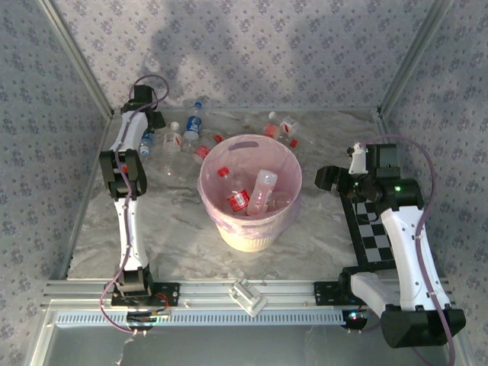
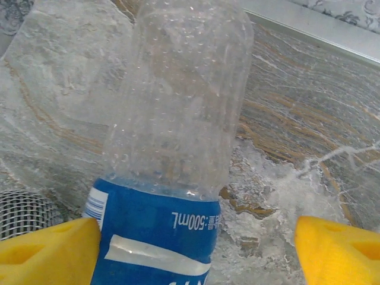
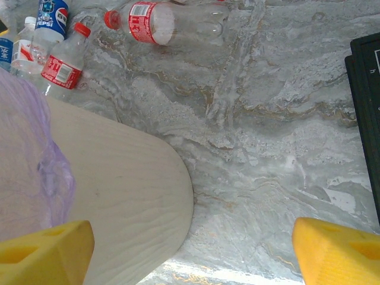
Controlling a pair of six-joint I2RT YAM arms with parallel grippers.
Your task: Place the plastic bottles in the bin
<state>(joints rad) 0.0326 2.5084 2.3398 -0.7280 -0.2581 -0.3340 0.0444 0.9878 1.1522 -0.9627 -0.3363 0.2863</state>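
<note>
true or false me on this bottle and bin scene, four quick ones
1. The round cream-white bin with the pink bag liner holds clear plastic bottles. True.
2. The left jaws are shut on a red-labelled bottle. False: they stand open with a blue-labelled clear bottle between them.
3. The right jaws stand open beside the bin, nothing between them. True.
4. Every bottle is binned. False: several lie on the grey marble table behind the bin.
</note>
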